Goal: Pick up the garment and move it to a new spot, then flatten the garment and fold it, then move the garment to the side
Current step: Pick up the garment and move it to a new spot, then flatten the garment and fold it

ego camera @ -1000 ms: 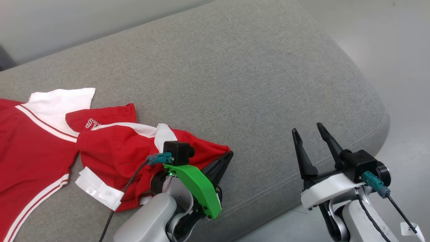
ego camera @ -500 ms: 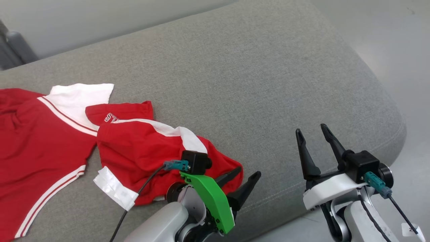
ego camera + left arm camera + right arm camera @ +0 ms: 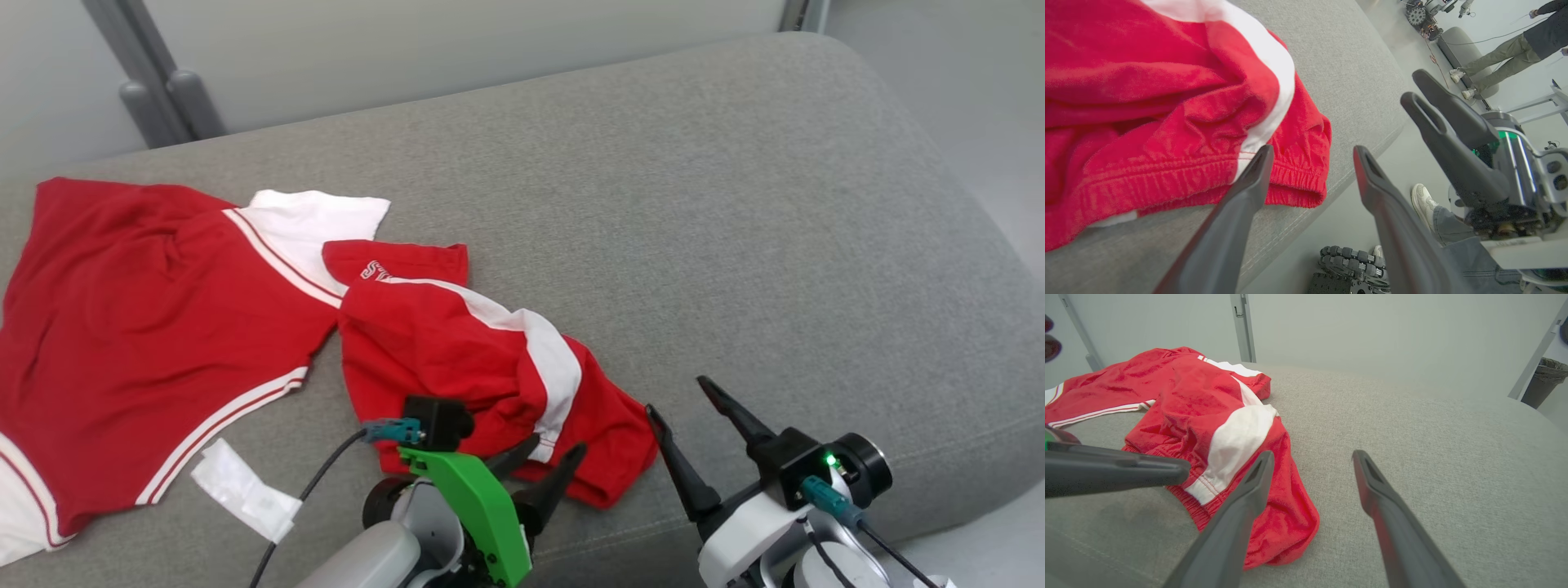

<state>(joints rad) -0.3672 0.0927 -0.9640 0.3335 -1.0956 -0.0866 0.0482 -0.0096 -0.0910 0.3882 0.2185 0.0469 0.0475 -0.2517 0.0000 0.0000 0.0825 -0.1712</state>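
Note:
The garment (image 3: 163, 327) is red with white stripes and lies on a grey cushion (image 3: 694, 204). Its left part is spread flat and its right part is bunched up (image 3: 457, 359). My left gripper (image 3: 558, 446) stands open at the bunched part's near hem with nothing between its fingers. The left wrist view shows that elastic hem (image 3: 1290, 192) just beyond the left gripper (image 3: 1313, 149). My right gripper (image 3: 676, 395) is open just right of the garment's corner. In the right wrist view the right gripper (image 3: 1312, 454) points past the garment (image 3: 1200, 400).
A white tag hangs on my left arm's cable. The cushion's right half (image 3: 1433, 437) is bare. A person's legs (image 3: 1498, 61) and a shoe (image 3: 1423, 200) show off the cushion's edge. A bin (image 3: 1543, 379) stands far right.
My left gripper has opened and let go of the garment's hem, which now lies on the cushion. The head camera has shifted. The right gripper has come closer to the garment.

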